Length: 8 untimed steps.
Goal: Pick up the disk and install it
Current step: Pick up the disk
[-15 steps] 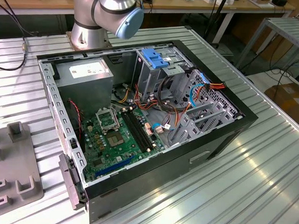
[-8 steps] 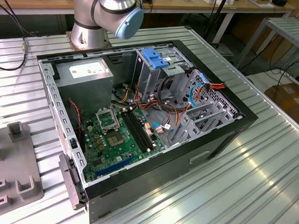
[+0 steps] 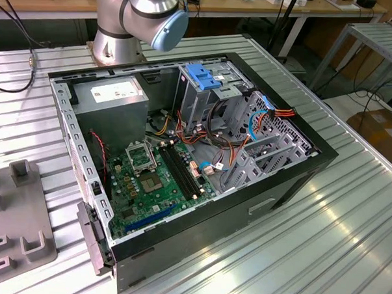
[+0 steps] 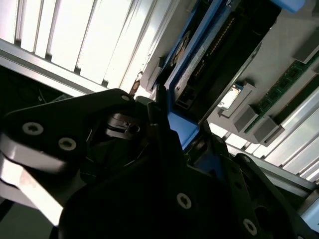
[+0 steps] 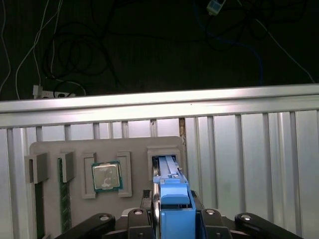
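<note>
Black gripper [image 5: 174, 221] jaws are pulled in narrow. They squeeze the blue bracket [image 5: 175, 201] of the disk [image 5: 166, 167], one jaw on each side. In the second wrist view, the bracket pokes out between the gripper's dark parts, and the disk's dark flat side runs away behind it.

The disk stands on its thin edge in a slot of the grey tray [image 5: 134, 144]. I cannot tell if it has come up a little out of the slot. It is not in the computer yet.

I think the disk is hard and will not bend. It looks a bit heavy for its size. Its metal sides look smooth, so they could slip. The dark flat side has tiny parts on it, and a bump could break them. The blue bracket looks like the best place to hold. It is plastic and may give a little, so the hold should be firm and straight.

Near the disk, the tray also holds a square silver chip [image 5: 106, 177]. A green memory stick [image 5: 61, 194] stands farther along. The tray lies on a ribbed metal table [image 5: 249, 159].

In the exterior view, the tray is at the exterior view's left, and the open computer case [image 3: 211, 235] is beside it on the table. Inside the case is a metal cage with a blue latch [image 3: 202, 76] on top. The robot arm [image 3: 143, 14] stands behind the case.
</note>
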Each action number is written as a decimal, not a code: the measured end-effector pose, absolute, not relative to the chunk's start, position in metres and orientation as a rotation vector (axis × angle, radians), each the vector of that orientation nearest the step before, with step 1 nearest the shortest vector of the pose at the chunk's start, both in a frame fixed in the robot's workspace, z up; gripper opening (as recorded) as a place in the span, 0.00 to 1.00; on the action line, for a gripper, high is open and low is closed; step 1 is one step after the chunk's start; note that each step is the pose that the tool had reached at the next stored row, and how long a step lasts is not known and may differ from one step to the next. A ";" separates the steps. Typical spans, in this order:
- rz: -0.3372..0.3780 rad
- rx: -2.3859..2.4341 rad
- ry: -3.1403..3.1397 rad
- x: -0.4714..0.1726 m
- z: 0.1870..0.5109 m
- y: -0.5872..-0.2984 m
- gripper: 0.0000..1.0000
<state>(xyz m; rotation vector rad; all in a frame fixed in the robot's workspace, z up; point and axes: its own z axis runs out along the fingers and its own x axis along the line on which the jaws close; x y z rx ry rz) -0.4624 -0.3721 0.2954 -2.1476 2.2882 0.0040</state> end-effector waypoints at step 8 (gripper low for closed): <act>0.004 -2.148 2.288 -0.462 0.295 -0.372 0.37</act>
